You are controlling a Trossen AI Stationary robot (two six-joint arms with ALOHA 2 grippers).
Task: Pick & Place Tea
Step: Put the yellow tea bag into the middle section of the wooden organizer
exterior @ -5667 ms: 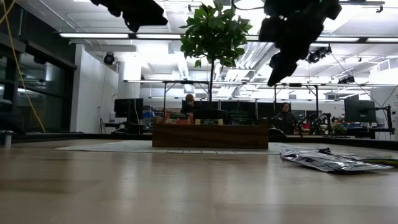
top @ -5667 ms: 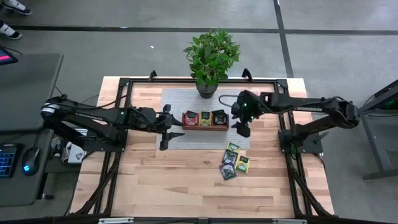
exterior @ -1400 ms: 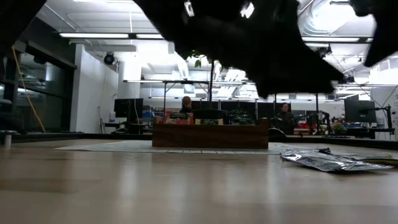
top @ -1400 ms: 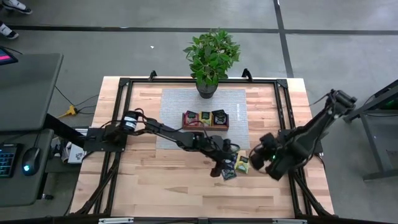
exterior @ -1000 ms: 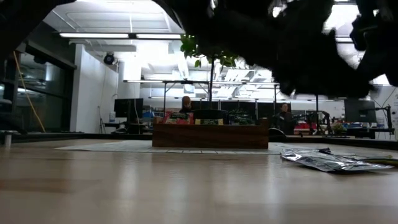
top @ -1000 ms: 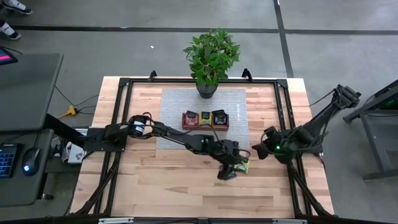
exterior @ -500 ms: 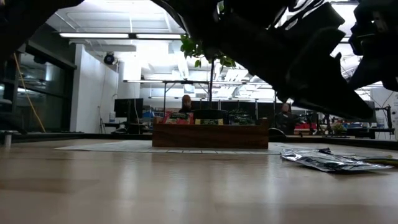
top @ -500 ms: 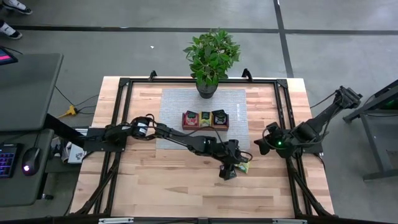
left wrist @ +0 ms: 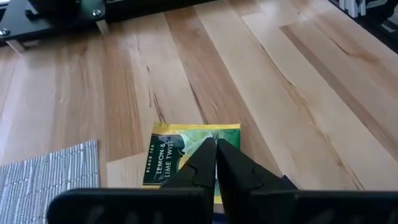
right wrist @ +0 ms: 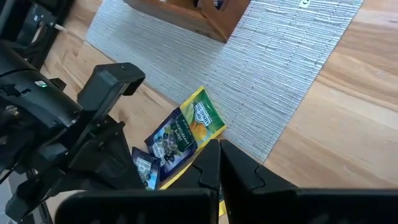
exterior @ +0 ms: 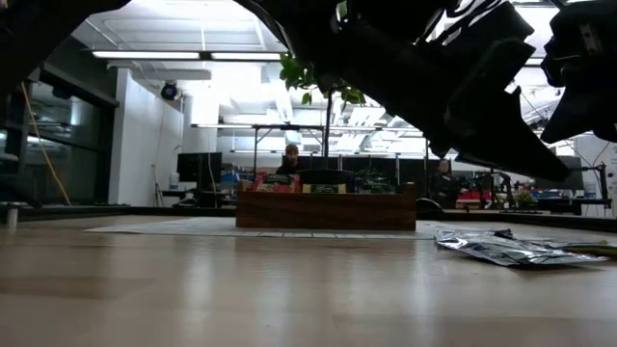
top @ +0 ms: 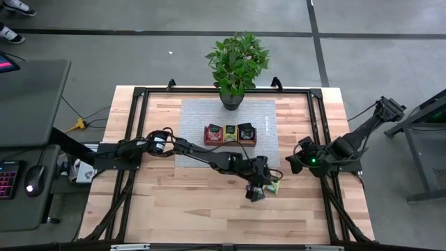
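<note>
Several tea sachets lie flat on the wood near the mat's near right corner: a yellow-green one (left wrist: pixel 180 155), a dark one (top: pixel 254 197) and a yellow-green edge (top: pixel 273 187). They also show in the right wrist view (right wrist: pixel 183 130) and the low view (exterior: pixel 511 251). My left gripper (top: pixel 256 188) reaches in from the left. It is shut, its tips (left wrist: pixel 216 144) over the yellow-green sachet. My right gripper (right wrist: pixel 219 148) is shut on nothing and waits above the table's right side (top: pixel 294 163). More sachets stand in the wooden tray (top: pixel 230 134). My left gripper points slantwise down from the table's left, and its shut fingertips (left wrist: pixel 205 152) stand over the middle of the yellow-green sachet (left wrist: pixel 165 158), which lies flat on the table. Whether they touch it or pinch any sachet I cannot tell.
The tray stands on a grey woven mat (top: pixel 265 118), with a potted plant (top: pixel 235 66) behind it at the far edge. Black frame rails (top: pixel 317 139) run along the table's sides. Bare wood lies toward the near edge (top: pixel 195 209).
My left gripper has tipped lower over the sachets by the mat's near right corner. My right gripper has drawn back a little at the table's right side. The sachets lie where they were.
</note>
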